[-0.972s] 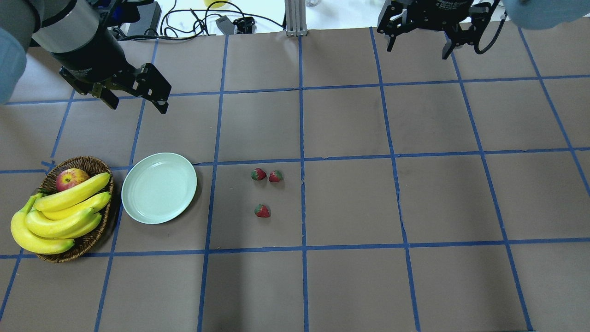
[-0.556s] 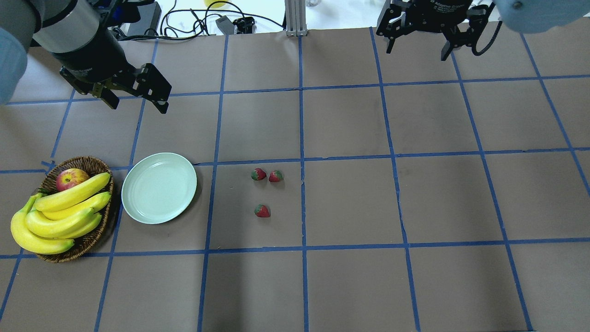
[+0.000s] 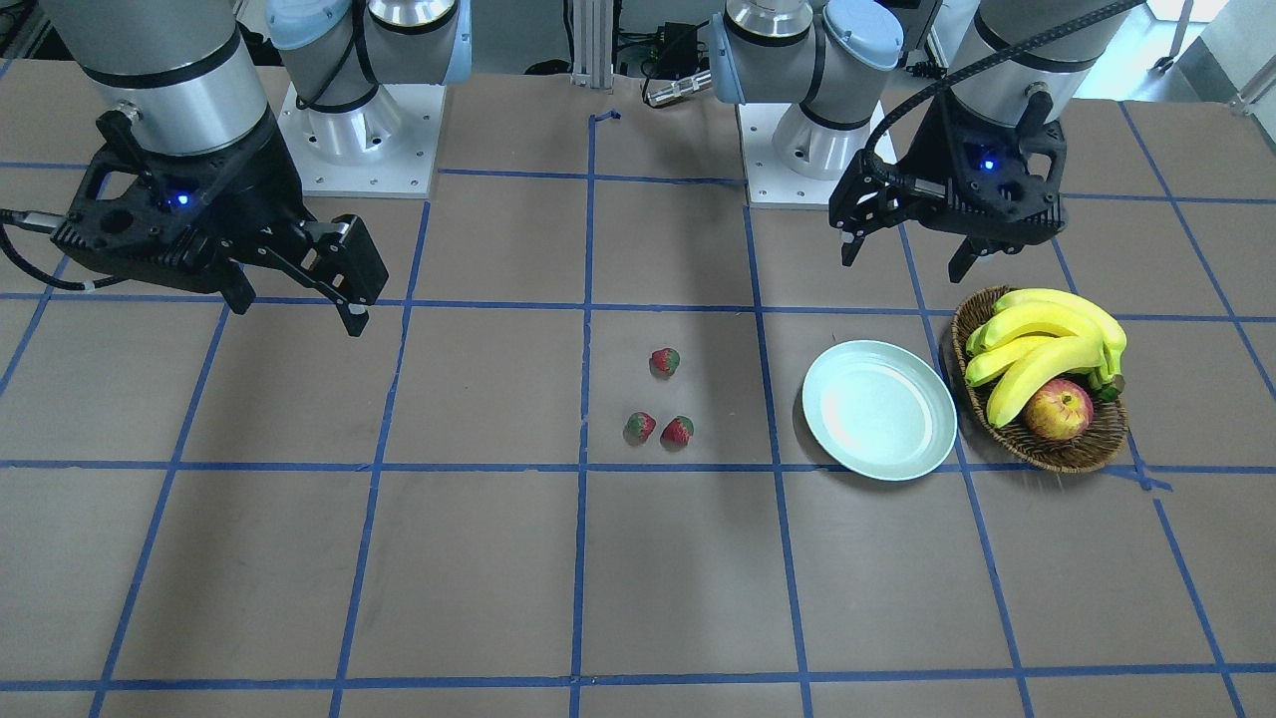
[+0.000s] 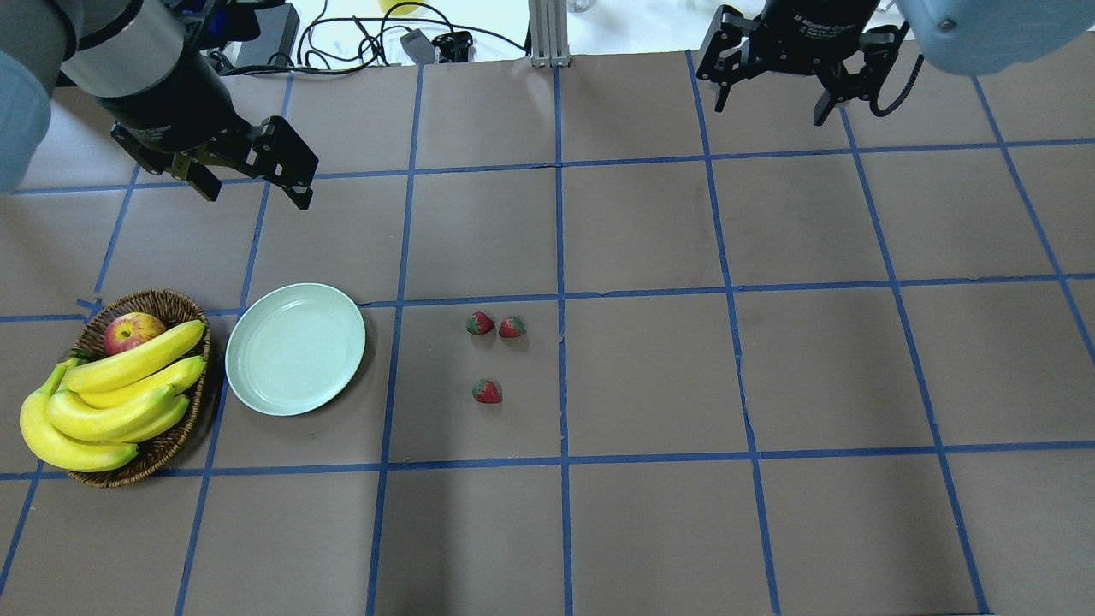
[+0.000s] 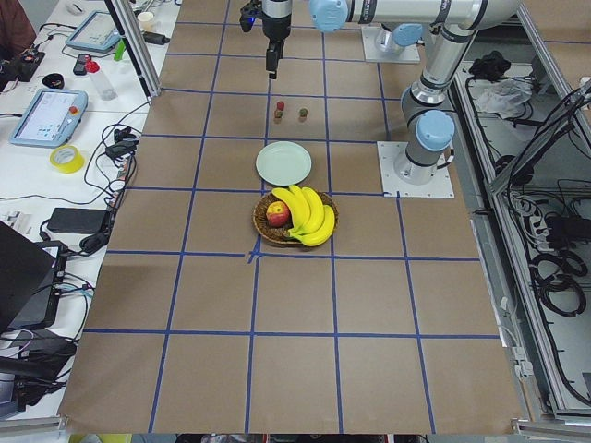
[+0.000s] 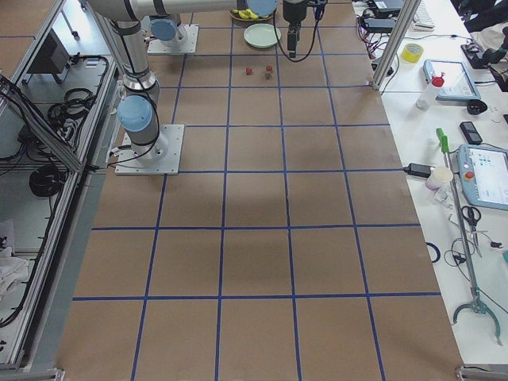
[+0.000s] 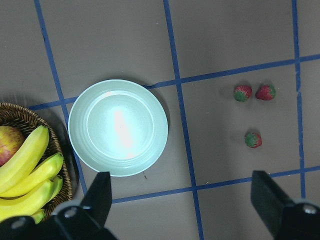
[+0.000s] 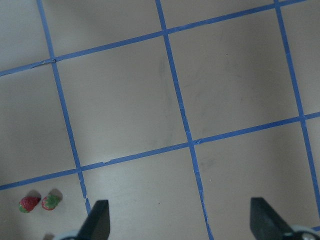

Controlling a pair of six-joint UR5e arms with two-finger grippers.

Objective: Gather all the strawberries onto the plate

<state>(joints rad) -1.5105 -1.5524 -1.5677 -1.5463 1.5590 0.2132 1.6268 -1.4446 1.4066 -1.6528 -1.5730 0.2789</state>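
Three strawberries (image 4: 480, 323) (image 4: 512, 327) (image 4: 487, 391) lie on the brown table near its middle, two side by side and one nearer the robot. They also show in the left wrist view as strawberries (image 7: 253, 139). The pale mint plate (image 4: 295, 349) sits empty to their left, also seen as the plate (image 3: 879, 409) (image 7: 118, 127). My left gripper (image 4: 254, 192) (image 3: 904, 261) hangs open above the table beyond the plate, holding nothing. My right gripper (image 4: 772, 107) (image 3: 297, 311) is open and empty, high at the far right, well away from the berries.
A wicker basket (image 4: 154, 299) with bananas (image 4: 111, 402) and an apple (image 4: 133, 332) stands just left of the plate. Cables (image 4: 342, 43) and a metal post (image 4: 547, 34) lie past the table's far edge. Blue tape lines grid the table.
The right arm has lowered slightly at the far edge, its wrist turning a little. The left arm, plate and strawberries have not moved.
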